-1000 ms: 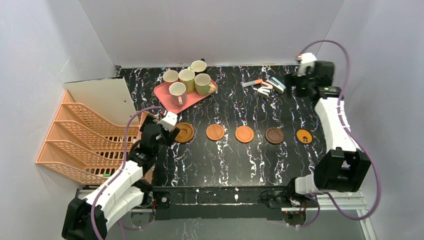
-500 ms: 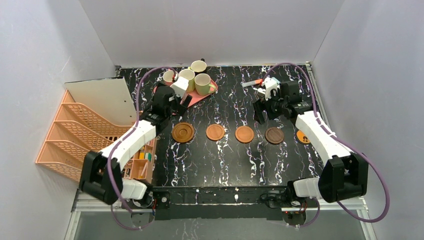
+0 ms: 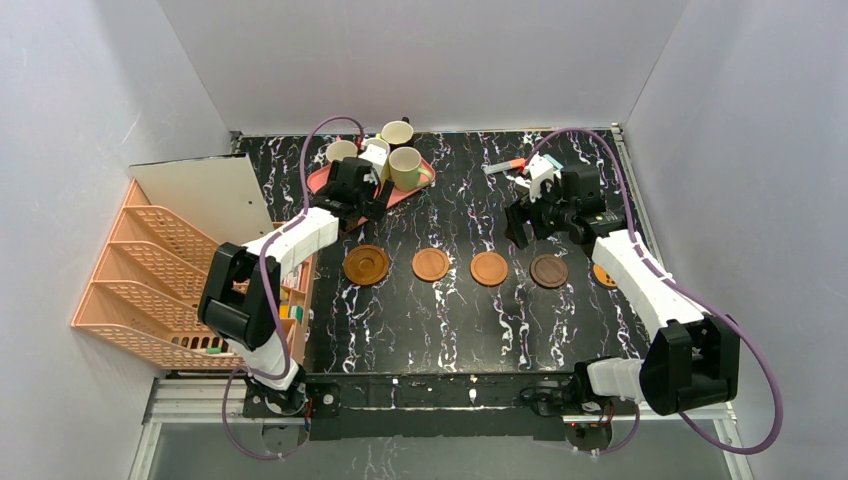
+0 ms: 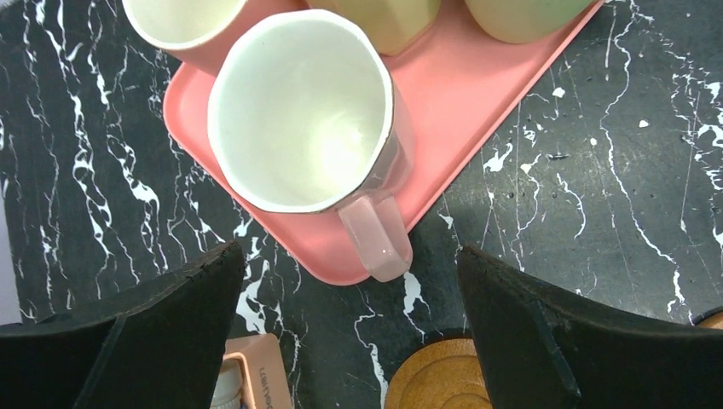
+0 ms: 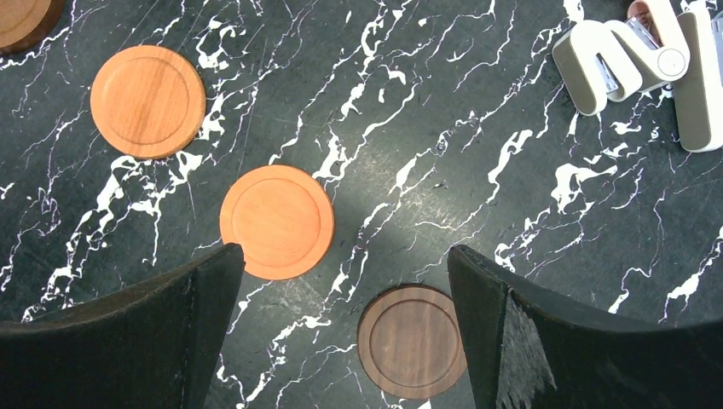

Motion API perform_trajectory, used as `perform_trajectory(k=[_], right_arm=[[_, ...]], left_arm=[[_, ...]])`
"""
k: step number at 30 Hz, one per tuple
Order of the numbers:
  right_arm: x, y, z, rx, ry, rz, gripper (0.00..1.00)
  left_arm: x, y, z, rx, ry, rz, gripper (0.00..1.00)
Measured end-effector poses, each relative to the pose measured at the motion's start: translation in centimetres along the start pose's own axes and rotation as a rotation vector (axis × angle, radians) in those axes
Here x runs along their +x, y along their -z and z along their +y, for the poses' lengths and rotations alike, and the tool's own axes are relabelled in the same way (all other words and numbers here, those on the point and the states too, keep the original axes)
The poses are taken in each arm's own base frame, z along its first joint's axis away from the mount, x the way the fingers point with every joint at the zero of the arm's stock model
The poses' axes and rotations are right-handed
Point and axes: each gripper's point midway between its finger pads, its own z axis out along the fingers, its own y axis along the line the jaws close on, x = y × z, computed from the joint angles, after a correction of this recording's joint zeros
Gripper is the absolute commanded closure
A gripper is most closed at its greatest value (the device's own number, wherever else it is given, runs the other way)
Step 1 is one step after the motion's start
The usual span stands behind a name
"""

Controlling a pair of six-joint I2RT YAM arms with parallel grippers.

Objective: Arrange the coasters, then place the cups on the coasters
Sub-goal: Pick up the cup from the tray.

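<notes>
Several coasters lie in a row across the table: ringed brown [image 3: 367, 265], orange [image 3: 431, 264], orange [image 3: 489, 268], dark brown [image 3: 548, 271], and one orange [image 3: 603, 275] partly under my right arm. The cups stand on the pink tray [image 3: 318, 183]: pink [image 3: 341, 151], dark brown [image 3: 397, 132], green [image 3: 405, 168]. My left gripper [image 4: 349, 256] hangs open above the pale pink cup [image 4: 298, 111], whose handle [image 4: 379, 243] points toward me between the fingertips. My right gripper [image 5: 345, 256] is open above the dark brown coaster [image 5: 412, 341] and an orange one [image 5: 276, 221], holding nothing.
An orange tiered file rack [image 3: 150, 280] with a white board [image 3: 210, 195] fills the left side. Staplers and small stationery [image 3: 530, 170] lie at the back right, also the white stapler [image 5: 622, 64]. A peach box corner [image 4: 247, 375] sits near the ringed coaster [image 4: 435, 383].
My left arm has swung from beside the leftmost coaster up over the tray's front cup. My right arm came from the back right corner to above the coaster row.
</notes>
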Motion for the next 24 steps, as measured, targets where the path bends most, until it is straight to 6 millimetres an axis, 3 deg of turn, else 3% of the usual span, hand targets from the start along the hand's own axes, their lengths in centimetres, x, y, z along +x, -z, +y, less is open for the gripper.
perform_trajectory(k=[5,17,24], right_arm=[[-0.1,0.1,0.0,0.002,0.009,-0.004,0.01],[-0.5,0.2,-0.2,0.007,0.03,-0.022,0.01],[-0.5,0.3,-0.1,0.009,0.033,-0.027,0.01]], left_arm=[[0.7,-0.4,-0.3,-0.005,0.04,0.024,0.23],[3.1,-2.7,-1.2,-0.028,0.068,0.089,0.25],[2.3,-3.2,-0.7,-0.057,0.097,0.05,0.36]])
